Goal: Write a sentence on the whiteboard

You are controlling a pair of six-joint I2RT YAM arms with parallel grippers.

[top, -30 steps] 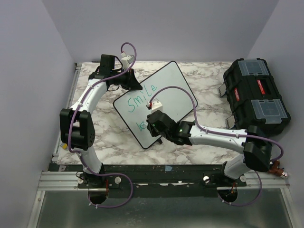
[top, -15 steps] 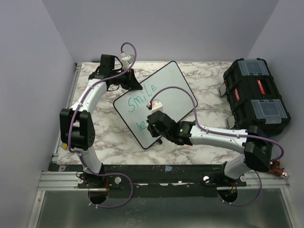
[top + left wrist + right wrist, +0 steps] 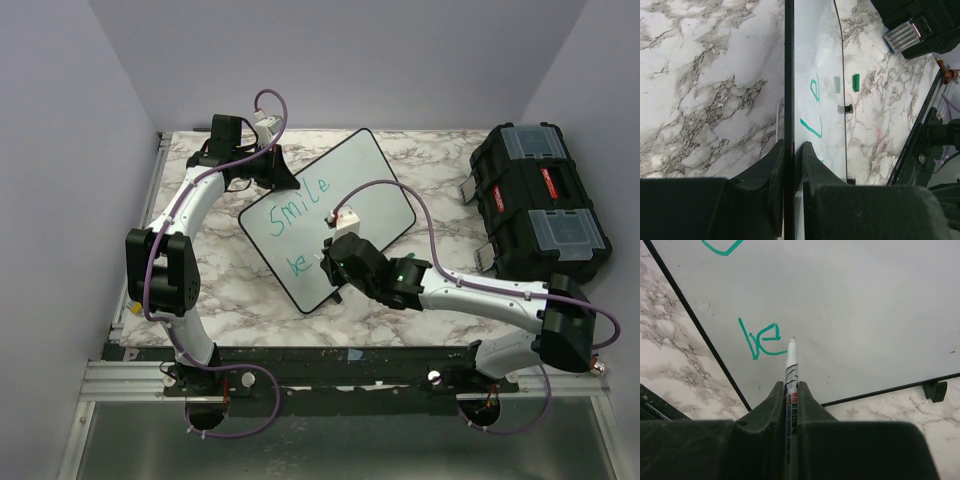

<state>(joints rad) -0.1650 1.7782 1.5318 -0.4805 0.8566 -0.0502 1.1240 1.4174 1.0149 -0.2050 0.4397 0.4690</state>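
The whiteboard [image 3: 365, 180] lies tilted on the marble table, its black frame [image 3: 788, 75] running up the left wrist view. Green words of the sentence [image 3: 300, 205] read "Smile", with "be" [image 3: 760, 342] below it. My left gripper [image 3: 790, 147] is shut on the board's far left edge [image 3: 283, 178]. My right gripper [image 3: 791, 387] is shut on a white marker [image 3: 791, 365] over the board's near part [image 3: 338, 262]. The marker's green tip sits just right of the "e"; whether it touches the board I cannot tell.
A black toolbox [image 3: 540, 205] stands at the table's right side and shows at the top right of the left wrist view [image 3: 920, 25]. A green marker cap [image 3: 856, 82] lies on the marble beside the board's edge. Grey walls close in the table on three sides.
My right arm has shifted a little to the right with the marker, uncovering the "be". The left arm and the board have not moved.
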